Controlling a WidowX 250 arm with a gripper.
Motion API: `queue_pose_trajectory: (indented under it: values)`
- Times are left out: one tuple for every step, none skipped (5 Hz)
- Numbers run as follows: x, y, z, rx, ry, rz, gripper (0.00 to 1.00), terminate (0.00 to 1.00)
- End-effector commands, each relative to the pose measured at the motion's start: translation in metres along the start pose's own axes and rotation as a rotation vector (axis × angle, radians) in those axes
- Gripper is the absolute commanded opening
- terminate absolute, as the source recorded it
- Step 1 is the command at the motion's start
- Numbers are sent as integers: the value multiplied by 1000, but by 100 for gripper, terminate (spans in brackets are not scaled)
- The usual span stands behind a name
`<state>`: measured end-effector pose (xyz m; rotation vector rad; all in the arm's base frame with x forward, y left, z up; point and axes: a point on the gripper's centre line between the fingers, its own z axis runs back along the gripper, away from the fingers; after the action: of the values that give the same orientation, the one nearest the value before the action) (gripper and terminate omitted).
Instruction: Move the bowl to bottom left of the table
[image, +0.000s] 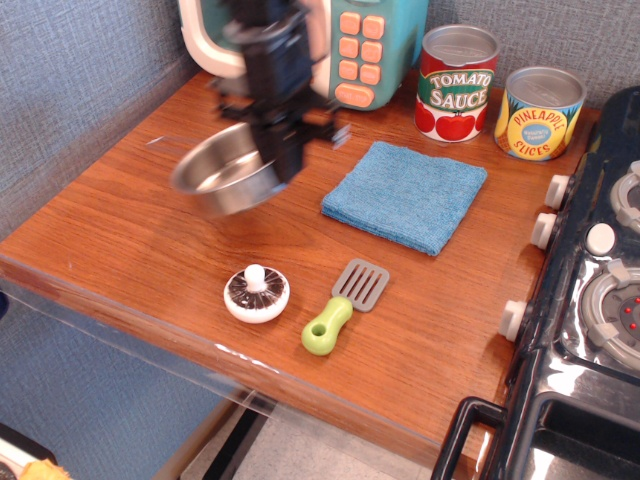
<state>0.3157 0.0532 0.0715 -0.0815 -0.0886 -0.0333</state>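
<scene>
The shiny steel bowl (222, 178) hangs in the air over the left middle of the brown wood table (120, 215), blurred by motion, its thin wire handle pointing left. My black gripper (282, 160) is shut on the bowl's right rim and holds it above the tabletop. The bowl is above and to the left of the white-and-brown mushroom toy (256, 293).
A blue cloth (405, 194) lies right of the bowl. A green-handled spatula (343, 305) lies near the front edge. A toy microwave (345, 40) and two tin cans (457, 82) stand at the back. A black toy stove (590, 300) is on the right.
</scene>
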Motion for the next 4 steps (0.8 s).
queue_pose_trajectory:
  values:
    - [-32,22,-4,47,31,-28,0,0]
    - [-41,30,-5,53,50,-5,0,0]
    - [-51,42,-4,59,65,40,0,0]
    - [-58,51,-9,48,68,89,0,0]
